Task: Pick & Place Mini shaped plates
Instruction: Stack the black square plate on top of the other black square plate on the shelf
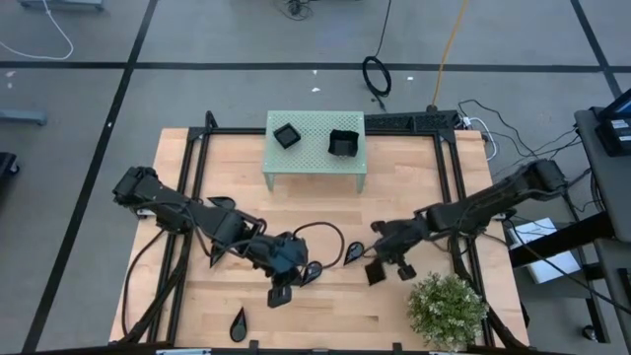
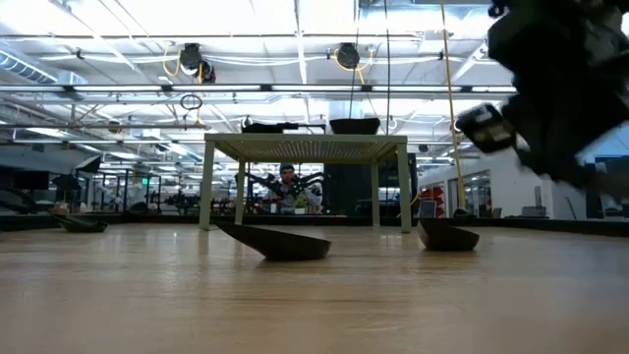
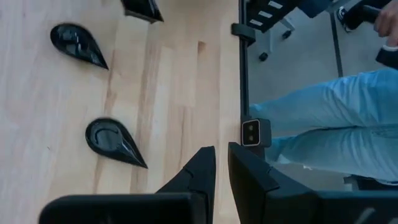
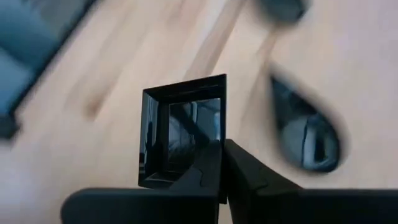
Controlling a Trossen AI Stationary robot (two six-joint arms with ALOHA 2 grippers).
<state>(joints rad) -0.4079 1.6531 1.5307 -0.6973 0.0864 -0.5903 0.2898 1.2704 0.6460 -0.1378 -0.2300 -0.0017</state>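
Plates of glossy black lie scattered on the near half of the wooden table [image 1: 414, 177]. Nearest the front edge, on the left, rests a lone teardrop plate [image 1: 239, 322]. Just behind it works the left gripper [image 1: 280, 294]; its fingers [image 3: 198, 176] stand almost together with a thin gap between them, and the views do not show anything held. Two more teardrop plates lie beside it toward the table's middle: one [image 1: 313, 271] close to the left gripper, the other [image 1: 354, 252] nearer the right arm; from the left wrist they appear as two leaf shapes [image 3: 114, 141] and [image 3: 77, 45] flat on the wood.

Right of these, the right gripper [image 1: 379, 270] is clamped on the rim of a square plate [image 4: 182, 132]; the wrist view shows that plate's wall caught between the two closed fingers [image 4: 239, 167], with a teardrop plate blurred beside it. An artificial green plant [image 1: 449, 309] stands at the near right corner, close to this gripper.

Farther back, at the table's far edge, stands a pale green perforated stand [image 1: 315, 158]. Two square plates sit on its top: a small one [image 1: 287, 135] toward the left, a larger one [image 1: 343, 143] toward the right, well apart.

Beyond the table, the left wrist view shows a person's leg in blue jeans [image 3: 336, 124] beside the table's black frame.
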